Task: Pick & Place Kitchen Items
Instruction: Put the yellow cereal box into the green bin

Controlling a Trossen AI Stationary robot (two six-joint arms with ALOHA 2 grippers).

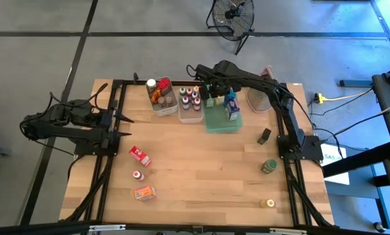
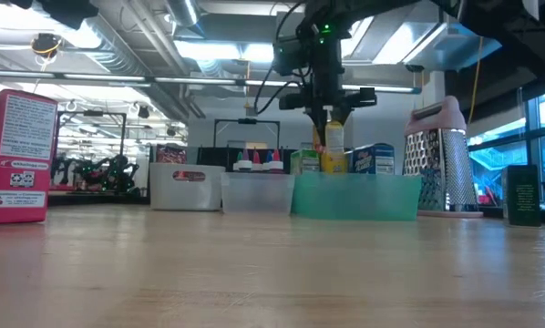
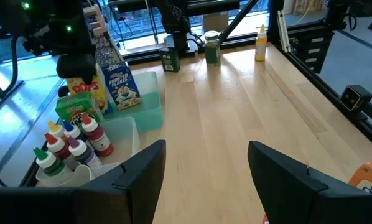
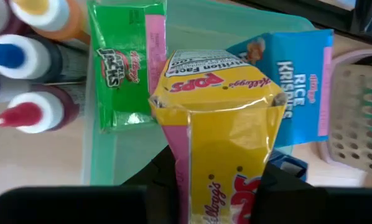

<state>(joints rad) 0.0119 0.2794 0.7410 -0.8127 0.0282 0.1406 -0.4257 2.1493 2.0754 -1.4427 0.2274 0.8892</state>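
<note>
My right hand is closed on a yellow cereal box, holding it over the green tray at the far edge of the bench; from table height the box hangs upright with its lower end inside the tray. Beside it in the tray stand a green box and a blue box. Just left of the tray a clear bin holds small bottles with coloured caps, and a second bin next to that holds more jars. The grater stands on the tray's other side, toward the far right corner. My left hand waits near the left edge, fingers partly open and empty. Loose on the bench: a red box, a small red-capped bottle and an orange packet toward the near left corner; a dark box and a green jar by the right edge; and a small yellow bottle near the near right corner
</note>
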